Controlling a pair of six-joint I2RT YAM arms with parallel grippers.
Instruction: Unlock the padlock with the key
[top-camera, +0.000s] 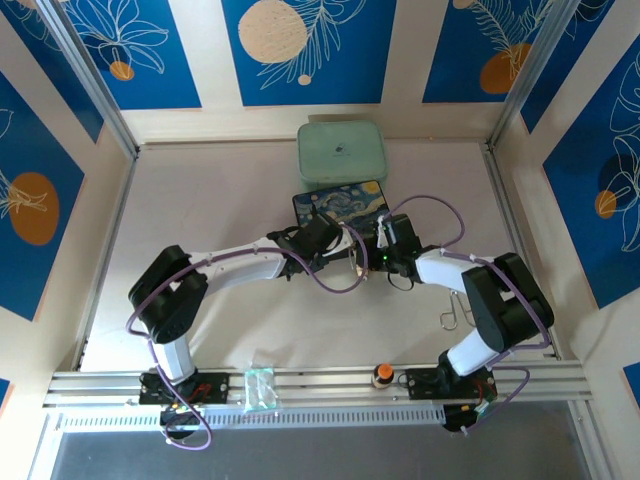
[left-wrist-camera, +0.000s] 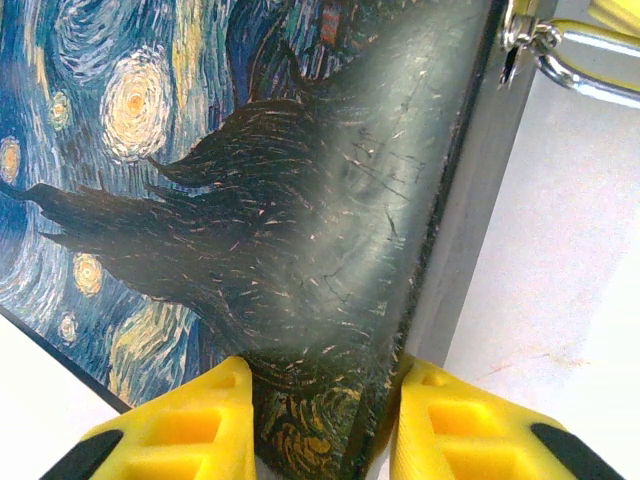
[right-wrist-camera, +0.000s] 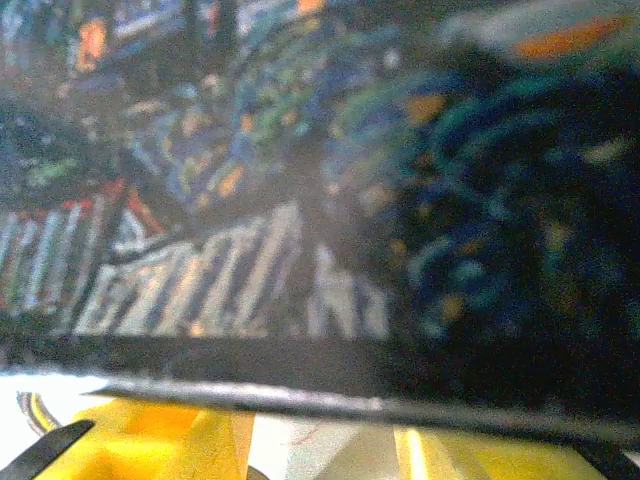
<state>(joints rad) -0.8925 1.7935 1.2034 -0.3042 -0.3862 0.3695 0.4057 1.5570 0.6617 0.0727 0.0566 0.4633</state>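
Note:
The dark-blue painted box (top-camera: 340, 203) lies at the table's middle. My left gripper (top-camera: 322, 238) reaches its near edge. In the left wrist view, the yellow fingers (left-wrist-camera: 190, 425) press both sides of the box's corner (left-wrist-camera: 330, 250), so that gripper (left-wrist-camera: 325, 385) is shut on it. At the box's edge hangs a silver shackle (left-wrist-camera: 585, 80), the padlock's as far as I can tell; its body is cut off by the frame. My right gripper (top-camera: 383, 243) is at the same edge, with its fingers (right-wrist-camera: 170, 440) apart under the box rim (right-wrist-camera: 300, 200) and their tips hidden. The key is out of view.
A pale green case (top-camera: 341, 150) sits behind the box. Bent silver wire loops (top-camera: 455, 310) lie by the right arm. An orange-topped knob (top-camera: 382, 375) and a clear plastic bag (top-camera: 260, 388) rest on the front rail. Walls enclose the table.

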